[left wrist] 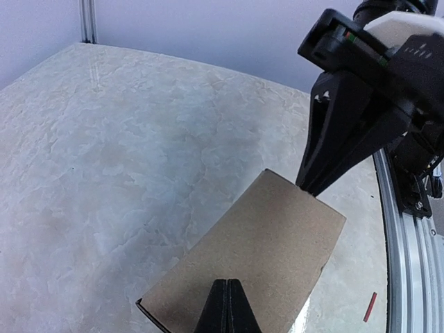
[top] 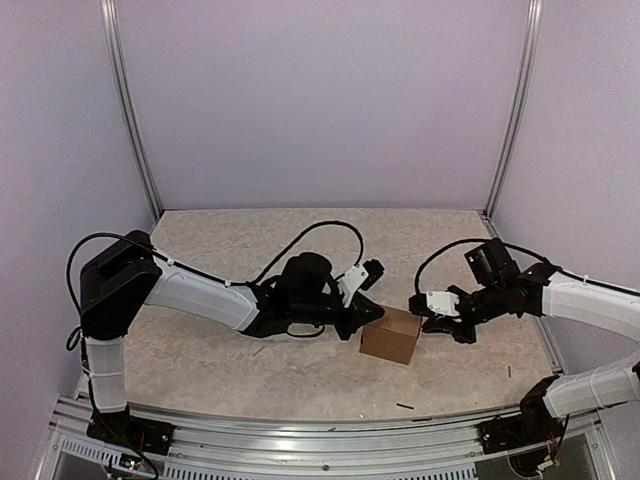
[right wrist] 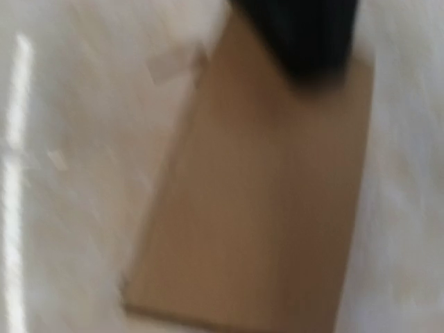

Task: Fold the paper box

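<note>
Right, the paper box [top: 390,335] is standing on the table [top: 230,240], middle-right and a little toward the near rail [top: 300,425], and it looks closed up into its block shape already. The left gripper [left wrist: 227,309] has its fingers pressed together, tip resting on the top panel at the left edge. The right gripper [left wrist: 310,186] comes in from the other side, fingers drawn to a point against the far upper edge. Whether a sliver of cardboard is nipped there, I cannot tell; its own camera is all blur, just brown panel [right wrist: 263,208] and a dark shape above it.

My read is this is a pressing and squaring step. To do it well, hold the left tip flat as an anchor, push with the right along the crease rather than down into the panel, and go gently, since thin card dents and a hard shove would skate the box across the smooth top.

There's plenty of bare table behind and to the left. It's tighter to the right, where the side rail [left wrist: 406,236] runs close. A small red scrap [left wrist: 370,306] lies between the box and the near rail, and a dark one [top: 404,406] sits near the front edge.
</note>
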`<state>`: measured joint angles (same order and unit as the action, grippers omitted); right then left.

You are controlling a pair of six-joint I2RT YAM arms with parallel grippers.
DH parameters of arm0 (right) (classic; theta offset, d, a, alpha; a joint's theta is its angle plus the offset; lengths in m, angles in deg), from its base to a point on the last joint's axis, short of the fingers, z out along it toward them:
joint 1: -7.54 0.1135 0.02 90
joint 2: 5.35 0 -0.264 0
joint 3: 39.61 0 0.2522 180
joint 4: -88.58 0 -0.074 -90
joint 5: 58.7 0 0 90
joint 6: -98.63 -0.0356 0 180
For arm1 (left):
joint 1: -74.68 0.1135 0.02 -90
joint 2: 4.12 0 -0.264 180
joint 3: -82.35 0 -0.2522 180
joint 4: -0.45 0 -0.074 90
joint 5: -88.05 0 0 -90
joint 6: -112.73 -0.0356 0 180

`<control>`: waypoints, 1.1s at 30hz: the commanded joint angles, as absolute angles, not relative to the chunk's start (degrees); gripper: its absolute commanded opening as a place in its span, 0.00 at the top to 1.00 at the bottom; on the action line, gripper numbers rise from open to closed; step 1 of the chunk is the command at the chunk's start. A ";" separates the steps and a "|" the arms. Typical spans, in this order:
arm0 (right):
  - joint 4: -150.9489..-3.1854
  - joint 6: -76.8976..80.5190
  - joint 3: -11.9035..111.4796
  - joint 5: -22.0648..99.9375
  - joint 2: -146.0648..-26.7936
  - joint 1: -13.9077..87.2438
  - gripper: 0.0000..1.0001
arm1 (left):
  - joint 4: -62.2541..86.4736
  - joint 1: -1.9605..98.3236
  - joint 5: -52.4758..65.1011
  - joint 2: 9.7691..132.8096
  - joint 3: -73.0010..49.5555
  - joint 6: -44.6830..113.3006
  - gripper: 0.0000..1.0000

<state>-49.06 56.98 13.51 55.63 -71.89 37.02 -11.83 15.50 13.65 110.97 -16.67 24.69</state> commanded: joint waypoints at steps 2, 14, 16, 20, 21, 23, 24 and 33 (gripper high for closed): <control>-44.64 55.94 9.66 43.15 -73.14 36.85 0.94 | -7.74 15.59 11.88 114.45 -20.51 24.12 1.00; -43.34 43.48 24.48 48.32 -66.42 35.10 0.74 | -3.68 15.62 2.56 102.93 -8.57 19.48 0.51; -43.81 40.73 28.46 48.27 -66.78 33.39 0.64 | -0.40 16.14 0.90 101.55 -3.92 18.71 0.05; -48.93 34.98 31.43 47.99 -66.74 28.45 0.30 | 8.24 18.08 -5.20 98.33 1.80 18.38 0.01; -51.29 32.83 31.46 46.59 -66.48 27.34 0.13 | 11.24 18.85 -8.30 97.87 2.63 19.04 0.01; -56.05 28.24 31.65 41.00 -66.09 25.65 0.01 | 18.26 21.14 -13.43 96.84 3.01 21.29 0.01; -58.17 26.44 32.02 38.72 -66.15 24.93 0.00 | 22.06 22.77 -14.54 95.94 2.66 22.15 0.01; -65.87 20.69 31.66 26.75 -67.35 21.05 0.00 | 33.34 38.20 -9.56 83.13 -10.97 33.59 0.01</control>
<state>-61.61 24.00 32.81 28.79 -67.87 23.51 26.95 35.17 -10.90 89.31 -4.30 28.34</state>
